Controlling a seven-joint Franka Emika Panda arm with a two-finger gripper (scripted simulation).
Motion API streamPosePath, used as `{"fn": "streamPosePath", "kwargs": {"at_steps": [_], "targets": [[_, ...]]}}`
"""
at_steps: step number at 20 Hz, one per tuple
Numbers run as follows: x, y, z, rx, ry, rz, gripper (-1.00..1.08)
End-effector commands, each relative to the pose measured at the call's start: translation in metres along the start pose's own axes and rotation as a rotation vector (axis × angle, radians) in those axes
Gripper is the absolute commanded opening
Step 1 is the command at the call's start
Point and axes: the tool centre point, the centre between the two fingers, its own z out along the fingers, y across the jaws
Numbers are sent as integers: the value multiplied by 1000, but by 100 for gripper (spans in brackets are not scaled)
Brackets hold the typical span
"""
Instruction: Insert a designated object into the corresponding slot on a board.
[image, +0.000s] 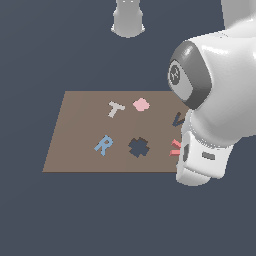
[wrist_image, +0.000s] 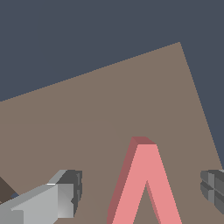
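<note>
Resting on the brown board (image: 75, 145), toward the exterior view's right edge, the salmon-red V block (image: 175, 148) is partly hidden by the arm (image: 215, 95). Just beyond it, farther from the camera, lies the dark navy V slot (image: 177, 119), unfilled. The larger lobed hole (image: 138, 147) near the board's middle is also vacant. In the wrist view the pincer (wrist_image: 142, 192) stands open, fingers (wrist_image: 65, 194) on either side of the block (wrist_image: 146, 183), apart from it.

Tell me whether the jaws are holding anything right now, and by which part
Nothing is held. In the wrist view the gripper is open, its jaws standing apart on either side of the red V block, which lies on the board, untouched.
</note>
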Motion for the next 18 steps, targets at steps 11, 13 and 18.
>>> {"fn": "streamPosePath", "kwargs": {"at_steps": [11, 13, 18], "targets": [[0, 0, 7, 0, 0, 1, -100], [-1, 0, 7, 0, 0, 1, -100], [0, 0, 4, 1, -1, 1, -100]]}}
